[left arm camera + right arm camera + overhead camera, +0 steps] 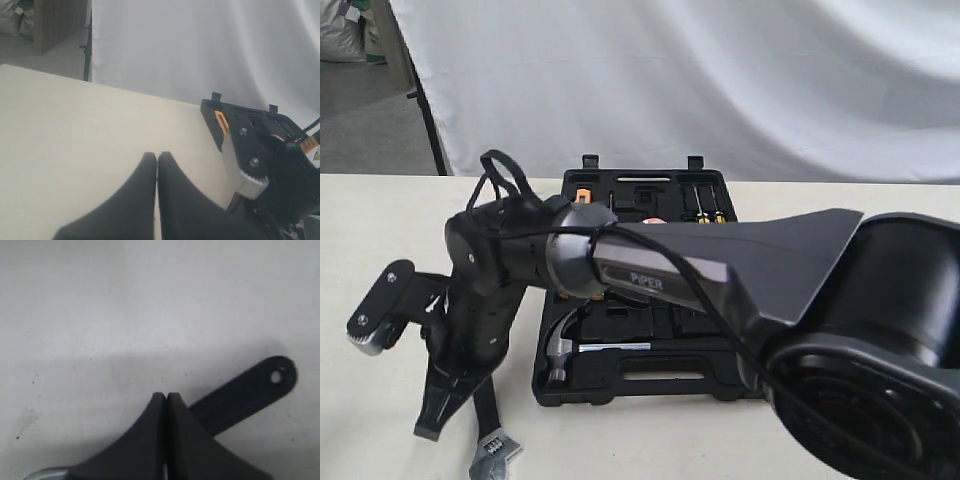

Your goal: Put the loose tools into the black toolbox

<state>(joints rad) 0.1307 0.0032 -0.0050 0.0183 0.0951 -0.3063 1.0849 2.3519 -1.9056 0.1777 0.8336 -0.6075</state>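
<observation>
Pale tabletop (100, 315) — adjustable wrench (250, 390) lies crosswise under the closed right hand (166, 395).

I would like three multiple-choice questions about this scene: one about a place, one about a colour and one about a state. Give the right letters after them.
1. Where does the hammer lie?
A) inside the toolbox
B) on the floor
C) on a shelf

2. What colour is the handle of the wrench?
A) orange
B) black
C) yellow

3. How are the fingers of the left end effector?
A) wide open
B) closed together
C) holding the hammer

Answers:
1 A, its head and shaft rest in a recess of the open case.
2 B, the right wrist view shows it dark.
3 B, no gap shows between them.
</observation>
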